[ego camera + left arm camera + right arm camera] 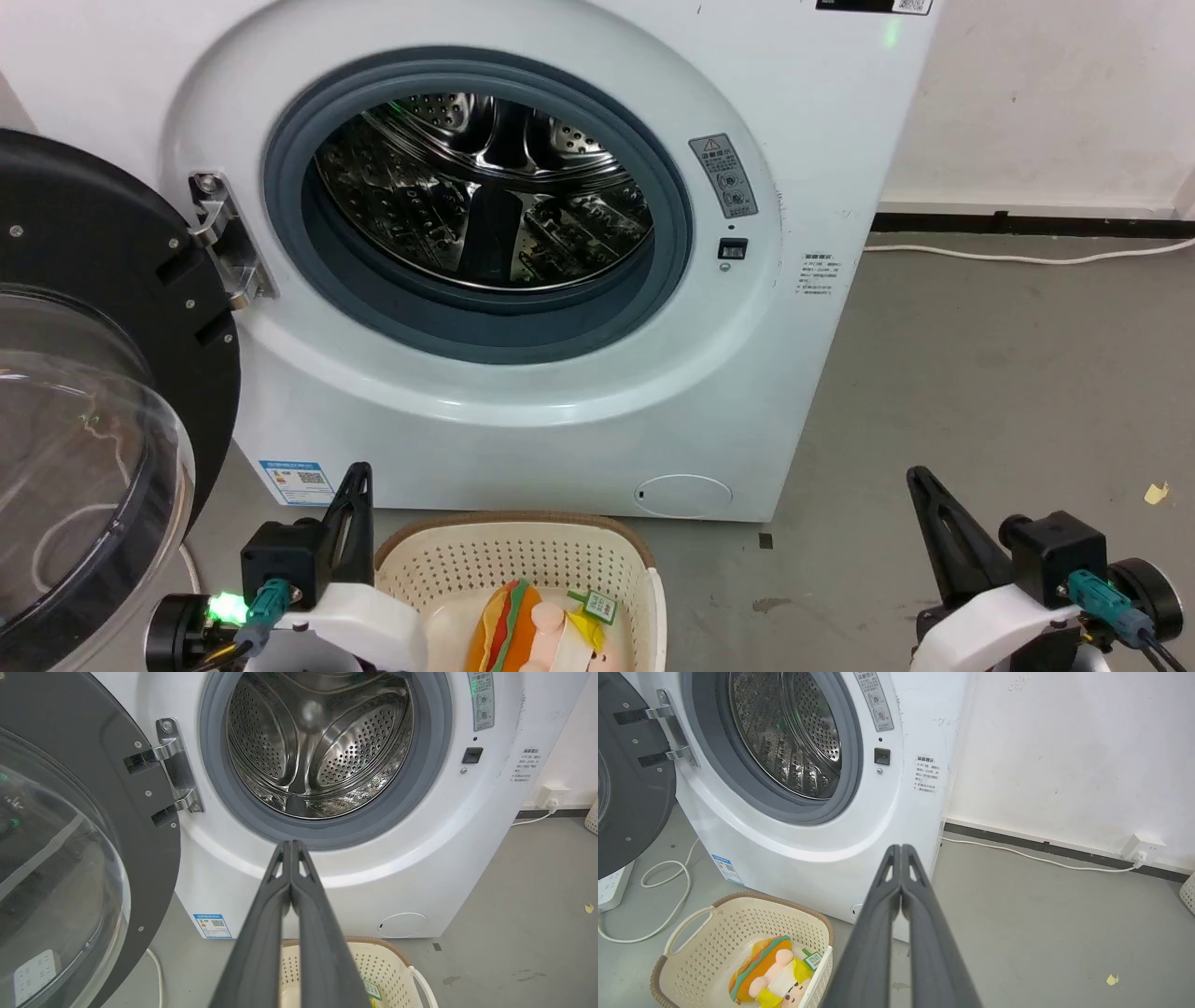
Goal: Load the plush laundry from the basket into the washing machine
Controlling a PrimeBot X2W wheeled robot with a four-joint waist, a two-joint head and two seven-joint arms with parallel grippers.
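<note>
The plush laundry [523, 625] lies in the cream basket [523, 525] on the floor, orange burger side to the left, green-white tag [597, 607] on top; the right wrist view has the plush [761, 970] on its side in the basket [738, 901]. Behind the basket stands the white washing machine [747, 373], its steel drum [485, 187] bare and its black-framed door [103, 280] swung out to the left. My left gripper [358, 471] hangs shut just left of the basket, holding nothing. My right gripper [918, 476] is shut over the floor, well right of the basket.
A white cable [1027, 254] runs along the wall base to a socket [1141, 845]. A second cable loops on the floor beside a power strip [609, 889] under the door. A yellow scrap [1156, 493] lies at the right. Grey floor spreads right of the machine.
</note>
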